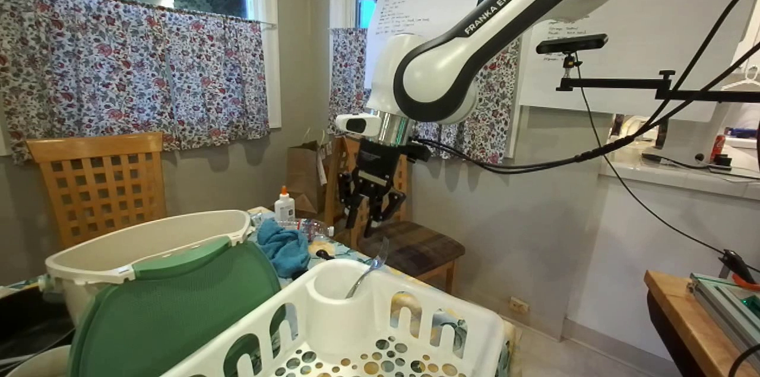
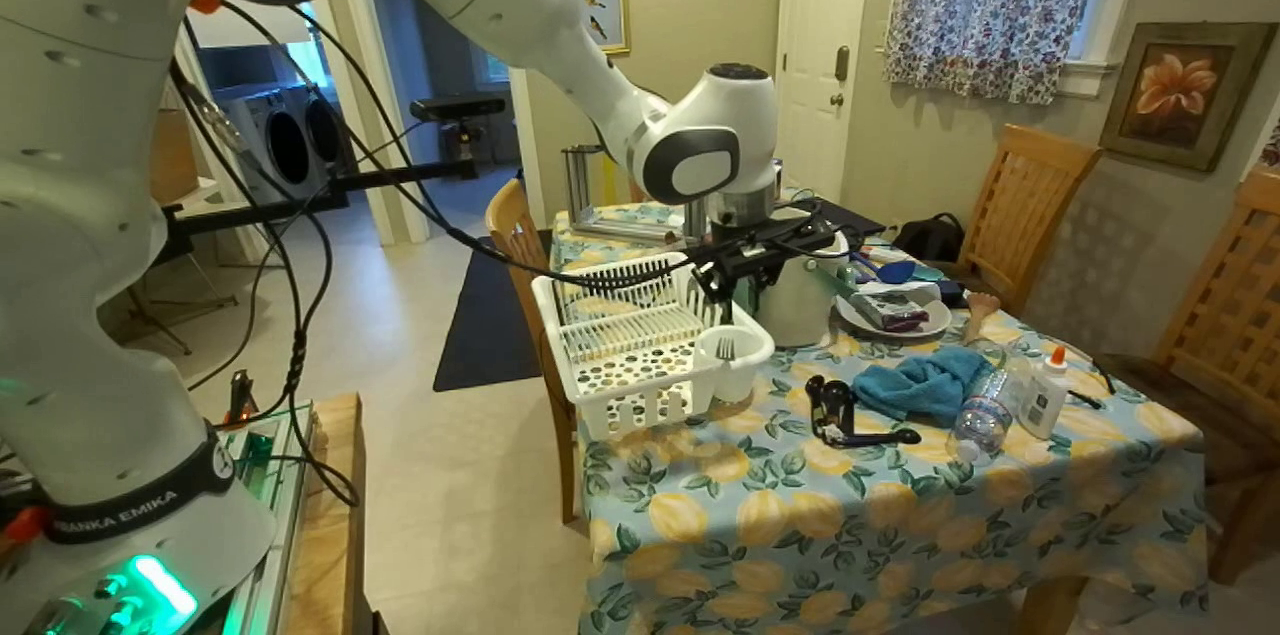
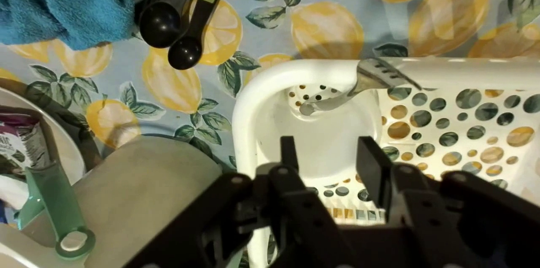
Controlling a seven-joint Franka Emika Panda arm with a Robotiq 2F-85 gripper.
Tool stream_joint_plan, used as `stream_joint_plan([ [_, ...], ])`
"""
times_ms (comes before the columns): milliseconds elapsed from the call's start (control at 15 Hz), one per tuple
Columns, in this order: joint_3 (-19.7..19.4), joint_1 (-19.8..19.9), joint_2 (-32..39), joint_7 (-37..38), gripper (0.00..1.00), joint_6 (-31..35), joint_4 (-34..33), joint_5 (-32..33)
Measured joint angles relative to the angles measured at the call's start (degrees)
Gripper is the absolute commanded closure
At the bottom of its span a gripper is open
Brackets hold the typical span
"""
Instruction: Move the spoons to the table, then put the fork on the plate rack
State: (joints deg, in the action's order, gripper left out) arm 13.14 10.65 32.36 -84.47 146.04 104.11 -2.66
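Black measuring spoons (image 3: 185, 52) lie on the lemon-patterned tablecloth of the table (image 2: 760, 545), beside a teal towel; in an exterior view the spoons (image 2: 835, 415) are to the right of the rack. The metal fork (image 3: 375, 73) leans inside the round white utensil cup (image 3: 270, 128) at a corner of the plate rack (image 3: 455, 69). Its tines stick out over the rim, and in both exterior views the fork (image 1: 360, 282) (image 2: 726, 348) points upward. Above the cup hangs my gripper (image 3: 325, 145), its fingers parted with nothing between them and apart from the fork.
A cream tub (image 1: 148, 234) with a green cover (image 1: 184, 306) stands close beside the rack. The teal towel (image 2: 920, 385), a clear plastic bottle (image 2: 985, 410) and a glue bottle (image 2: 1045, 395) are further along the table. A white plate (image 2: 925, 325) holds packages.
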Motion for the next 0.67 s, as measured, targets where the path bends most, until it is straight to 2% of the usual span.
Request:
stream_joint_plan([
  [200,-1.5,-0.8,-0.5,4.3,0.05,0.1,-0.3,-0.3],
  [267,-2.8,-1.8,-0.9,7.7,0.02,0.1,-0.3,-0.2],
  [467,-6.5,-5.5,-2.1,18.9,0.00,-0.1,-0.3,0.5],
  [667,-8.7,-8.4,-3.5,30.7,0.00,-2.0,-0.3,1.3],
])
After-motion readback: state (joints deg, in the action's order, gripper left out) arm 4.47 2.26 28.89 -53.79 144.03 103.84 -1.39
